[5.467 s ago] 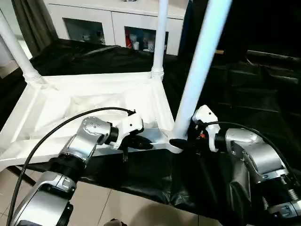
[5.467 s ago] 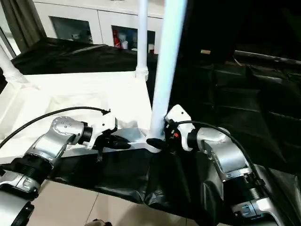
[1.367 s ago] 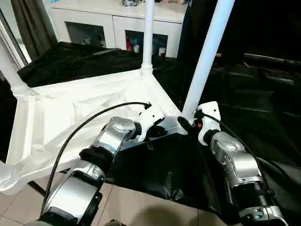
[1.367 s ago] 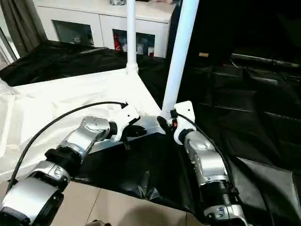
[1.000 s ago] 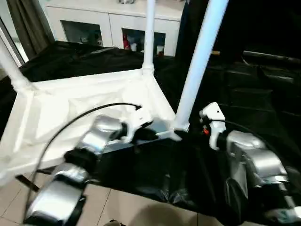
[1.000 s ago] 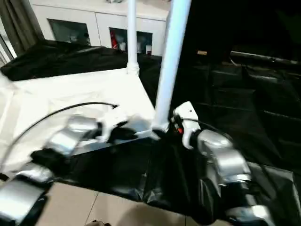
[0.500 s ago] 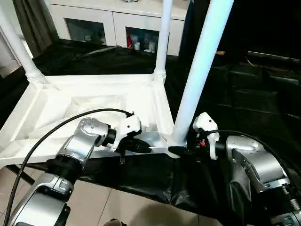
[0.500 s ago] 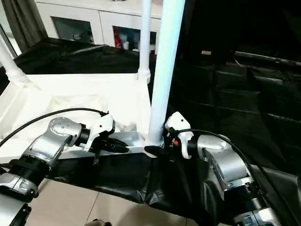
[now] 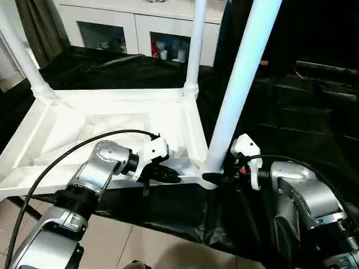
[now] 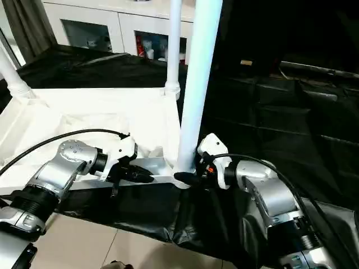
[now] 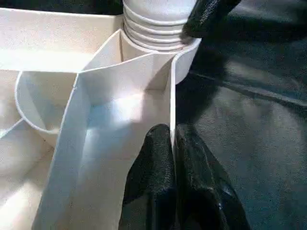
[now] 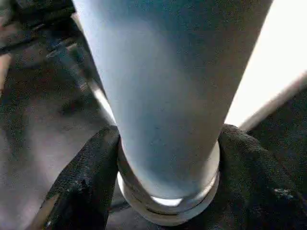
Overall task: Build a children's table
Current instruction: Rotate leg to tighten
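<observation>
The children's table lies upside down, its ribbed white top (image 9: 106, 120) on a black sheet. Two legs stand in the far corner sockets, one at the left (image 9: 22, 56) and one at the right (image 9: 193, 45). A third leg (image 9: 241, 84) rises from the near right socket (image 9: 208, 174). My right gripper (image 9: 217, 178) is shut on this leg's base, and its black fingers (image 12: 86, 182) press both sides of the tube (image 12: 168, 96). My left gripper (image 9: 168, 176) is shut on the thin near rim (image 11: 171, 110) of the top, just left of that socket.
A white cabinet with glass doors (image 9: 140, 28) stands behind the work. The black sheet (image 9: 291, 112) runs far to the right. Tiled floor (image 9: 129, 246) shows below the near edge. A black cable (image 9: 67, 157) arcs over my left forearm.
The head view has stayed nearly the same. My right gripper's fingers have drawn in around the base of the near right leg. The left gripper has kept its hold on the rim.
</observation>
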